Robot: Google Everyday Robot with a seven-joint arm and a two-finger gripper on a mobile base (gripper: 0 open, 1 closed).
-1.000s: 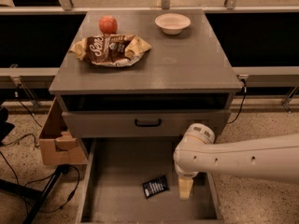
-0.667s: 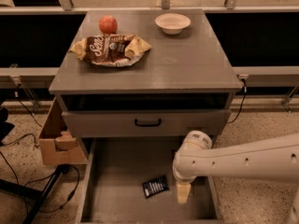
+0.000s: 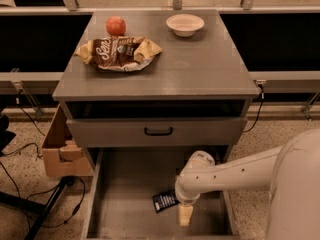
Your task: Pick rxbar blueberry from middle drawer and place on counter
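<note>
The rxbar blueberry (image 3: 165, 201) is a small dark navy wrapper lying flat on the floor of the open middle drawer (image 3: 125, 194), right of its centre. My gripper (image 3: 185, 215) hangs down inside the drawer at the end of the white arm (image 3: 235, 171), which reaches in from the right. Its cream fingers point at the drawer floor just right of the bar and a little nearer the front. The bar's right end is hidden behind my wrist. The grey counter (image 3: 200, 69) is the cabinet's top, above the drawers.
On the counter lie a brown-and-yellow snack bag (image 3: 119, 53), a red apple (image 3: 115, 25) and a white bowl (image 3: 185, 24). A shallower drawer front with a black handle (image 3: 158, 131) sits above the open drawer. A cardboard box (image 3: 62, 151) and cables lie left of the cabinet.
My arm has shifted left and down inside the drawer, bringing the gripper close beside the bar. The bar has not moved.
</note>
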